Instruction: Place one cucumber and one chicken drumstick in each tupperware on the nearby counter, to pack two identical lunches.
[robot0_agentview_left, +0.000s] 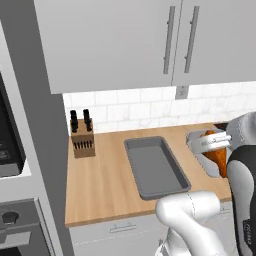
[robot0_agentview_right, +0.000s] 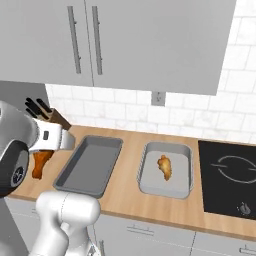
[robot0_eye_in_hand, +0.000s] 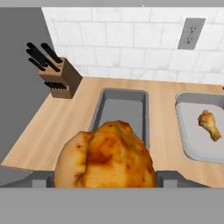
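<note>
The hand pinched a drumstick, its fat end toward the camera. The empty tray lay just ahead and below on the table. The other tray, to the right, already held a drumstick.
</note>
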